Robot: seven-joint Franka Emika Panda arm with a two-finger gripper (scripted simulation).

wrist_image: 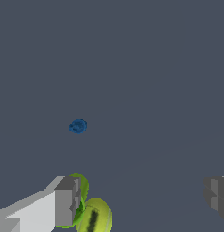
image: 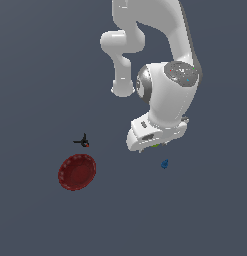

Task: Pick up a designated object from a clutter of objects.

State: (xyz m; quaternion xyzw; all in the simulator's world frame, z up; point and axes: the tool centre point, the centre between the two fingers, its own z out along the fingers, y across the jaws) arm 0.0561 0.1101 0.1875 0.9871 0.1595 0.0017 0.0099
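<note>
End effector (wrist_image: 140,199) with fingers spread wide and holding nothing, small dark blue lumpy piece (wrist_image: 77,126) on the bench beyond it, apart, yellow-green ball (wrist_image: 96,216) and green cup (wrist_image: 80,186) just beside one finger (wrist_image: 67,200), dark red plate (image: 77,172) and black clamp (image: 83,142) well apart.

I count one dark red plate (image: 77,172), one black clamp (image: 84,142), one small blue piece (image: 165,163), one yellow-green ball (wrist_image: 94,216), one green cup (wrist_image: 80,186).

You are looking at a simulated scene, not a real room. The surface (image: 35,75) is one flat dark grey-blue plane without walls, furniture or edges. The white arm (image: 167,95) has smooth rendered shading, and the few small objects, like the dark red plate (image: 77,172), look computer-drawn.
</note>
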